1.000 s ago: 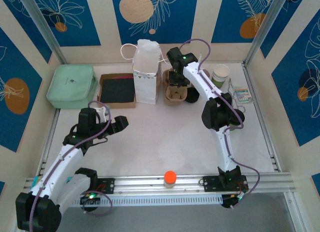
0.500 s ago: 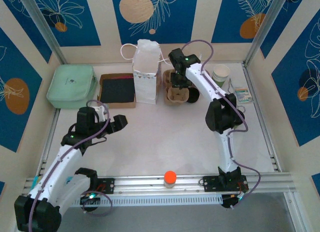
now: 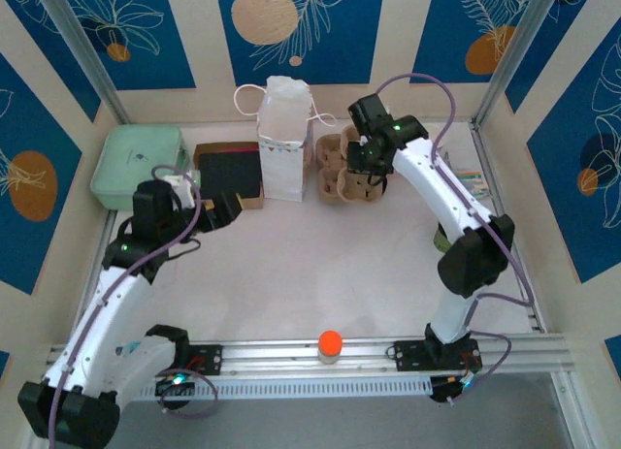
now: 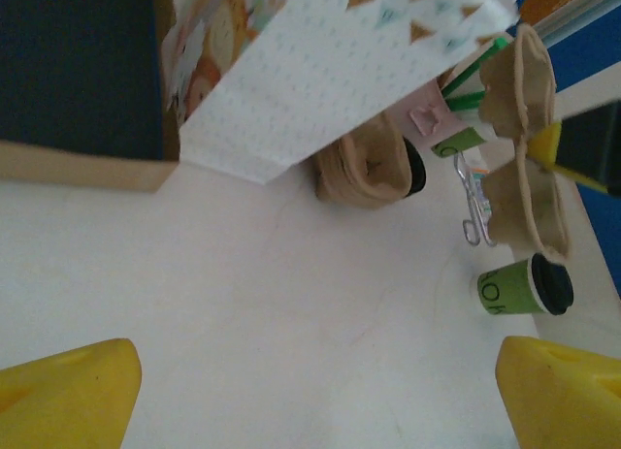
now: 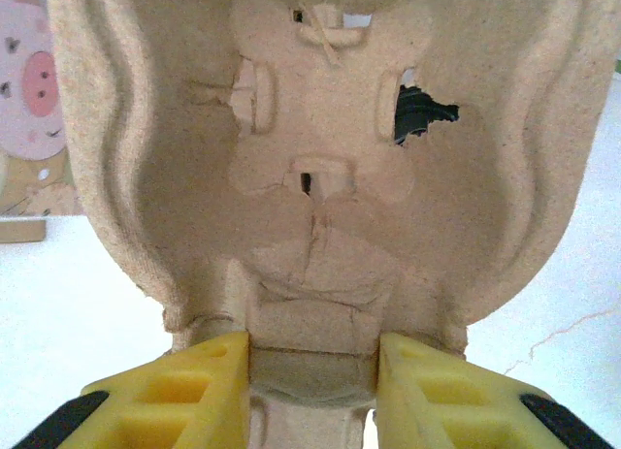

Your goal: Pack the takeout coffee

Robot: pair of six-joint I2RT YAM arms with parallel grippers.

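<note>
Found the right jaws closed on an edge of the brown pulp carrier (image 5: pixel 320 177), yellow fingertips (image 5: pixel 209 371) pressed against either side of a moulded tab. Faced the carrier's lumpy pulp surface at close range, with a scrap of something black showing through one torn slot. Saw the carrier from above at the back of the counter (image 3: pixel 310 265), just beside the white paper bag (image 3: pixel 283 144), with the right arm reaching over it.

Spotted the takeout coffee (image 4: pixel 519 287) in the left wrist view: green-sided, black lid on, resting on the counter near the held carrier and apart from both sets of jaws. Could not tell whether upright or tipped, given the tilt of that view. Made out more brown pulp (image 4: pixel 374 168) at the foot of the bag, touching it.

Noted the left jaws spread wide with nothing between them, their yellow fingertips (image 4: pixel 68 396) at the two lower corners of that view and bare counter in the gap. Placed them near the brown box (image 3: pixel 229 173) with the dark lining, facing bag and carrier. Saw a mint-green case (image 3: pixel 139 166) left of the box, well apart from the coffee.
</note>
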